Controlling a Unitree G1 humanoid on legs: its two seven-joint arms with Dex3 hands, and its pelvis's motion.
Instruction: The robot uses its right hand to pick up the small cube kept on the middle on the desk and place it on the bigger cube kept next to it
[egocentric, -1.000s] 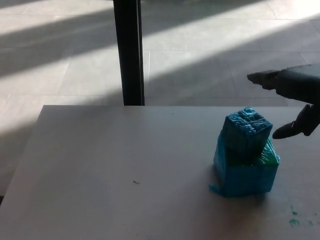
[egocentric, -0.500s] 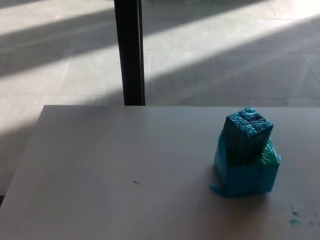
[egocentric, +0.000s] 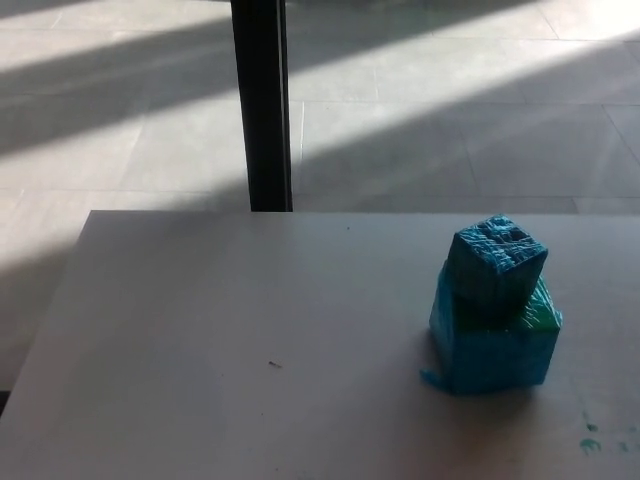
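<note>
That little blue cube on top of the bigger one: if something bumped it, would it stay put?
Probably not. The small cube sits skewed on the bigger cube, overhanging an edge, so a nudge might tip it off. Its wrinkled tape wrapping looks slippery rather than grippy.

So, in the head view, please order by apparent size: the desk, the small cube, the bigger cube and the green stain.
1. desk
2. bigger cube
3. small cube
4. green stain, tiny, at the desk's near right corner
</note>
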